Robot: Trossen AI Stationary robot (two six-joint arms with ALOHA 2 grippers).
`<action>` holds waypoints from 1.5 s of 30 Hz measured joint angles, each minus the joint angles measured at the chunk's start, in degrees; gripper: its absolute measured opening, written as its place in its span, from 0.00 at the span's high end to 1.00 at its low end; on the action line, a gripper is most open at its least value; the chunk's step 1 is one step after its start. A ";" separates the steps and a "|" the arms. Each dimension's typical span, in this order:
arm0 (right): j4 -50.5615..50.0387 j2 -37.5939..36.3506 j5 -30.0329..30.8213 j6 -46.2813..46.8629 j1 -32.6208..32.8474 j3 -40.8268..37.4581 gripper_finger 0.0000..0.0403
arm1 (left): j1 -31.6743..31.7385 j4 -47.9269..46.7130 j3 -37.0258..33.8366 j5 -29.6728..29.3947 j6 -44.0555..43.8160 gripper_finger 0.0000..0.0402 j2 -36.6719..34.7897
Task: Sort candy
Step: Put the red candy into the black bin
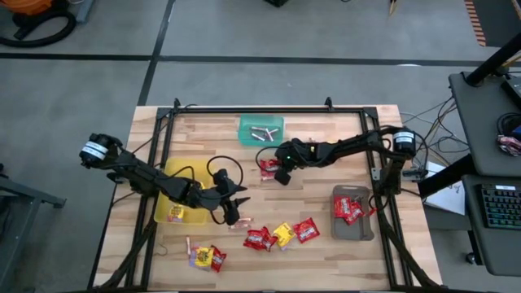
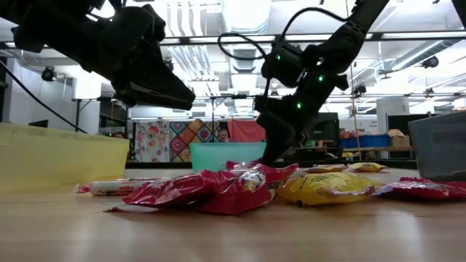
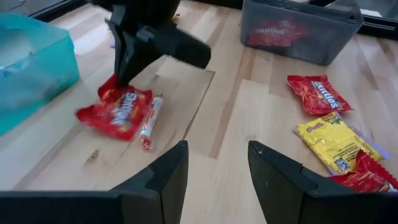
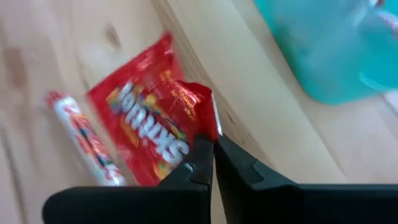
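Mid-table, my right gripper (image 1: 278, 172) is shut on a red candy packet (image 4: 146, 127) lying in front of the green tray (image 1: 260, 130). A pinkish-silver roll (image 4: 84, 140) lies on the wood beside that packet. My left gripper (image 3: 214, 168) hangs open above bare wood, next to the yellow tray (image 1: 172, 183), with nothing between its fingers. More candy lies toward the table's near edge: red packets (image 1: 259, 238) and a yellow packet (image 1: 282, 234). My right gripper pinches the red packet's upturned edge (image 4: 200, 115) between its two fingertips. The fingers (image 3: 127, 59) slant down at it from the table's right. That edge curls up off the wood, while the rest of the packet (image 3: 115, 111) lies flat on the table.
A grey tray (image 1: 352, 213) holding red packets stands at the right. The green tray holds silver rolls, and the yellow tray holds a yellow packet (image 1: 176, 213). A small heap of mixed candy (image 1: 207, 258) lies at the near left. Bare wood shows between the two grippers.
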 joint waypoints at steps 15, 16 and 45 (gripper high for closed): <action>8.53 -1.36 2.27 -0.43 6.46 -0.13 0.98 | 0.00 4.38 -2.02 -3.69 -0.76 0.62 0.44; 8.89 -1.36 2.13 -1.25 6.50 -0.13 0.98 | 0.01 4.48 -2.02 -3.67 -0.36 0.62 0.59; 26.95 -0.41 6.43 -8.96 7.06 -7.52 0.54 | 2.29 7.94 -1.89 -4.63 6.75 0.62 0.87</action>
